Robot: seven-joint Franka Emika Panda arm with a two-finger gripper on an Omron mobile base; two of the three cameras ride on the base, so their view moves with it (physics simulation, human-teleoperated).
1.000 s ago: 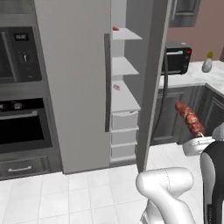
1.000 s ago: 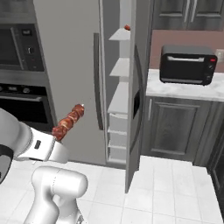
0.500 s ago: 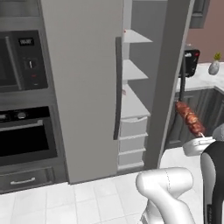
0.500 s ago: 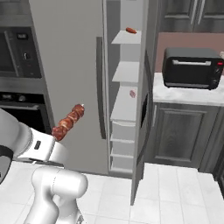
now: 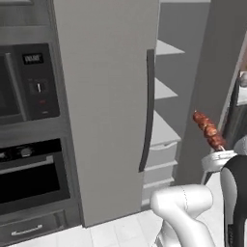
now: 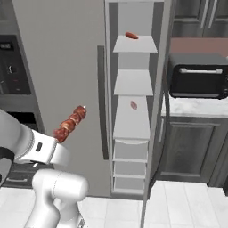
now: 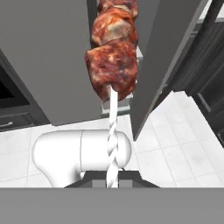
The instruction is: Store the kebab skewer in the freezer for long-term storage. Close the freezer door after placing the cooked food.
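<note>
**In front of the open freezer: skewer in hand, shelves ahead and to the right**

In front of the big grey fridge I have the gripper (image 7: 113, 181) clamped tight on the pale stick of the kebab skewer (image 7: 113, 52), which runs straight out from the fingertips with the meat chunks at the far end. In the right base view the kebab skewer (image 6: 70, 123) tilts up and away from the wrist, its tip aimed toward the freezer (image 6: 132, 120). The compartment stands open: white shelves stacked in a narrow column, a small reddish item on the top one and another lower down. The freezer door (image 6: 153, 133) is swung out toward me, seen almost edge-on just right of the shelves.

The relation that matters, as I judge it: the shelves lie ahead and to the right of the skewer tip, well apart, between the closed grey door and the open one. The skewer's long axis already points roughly into that gap, so I would carry it tip-first and keep clear of the open door's edge.
</note>
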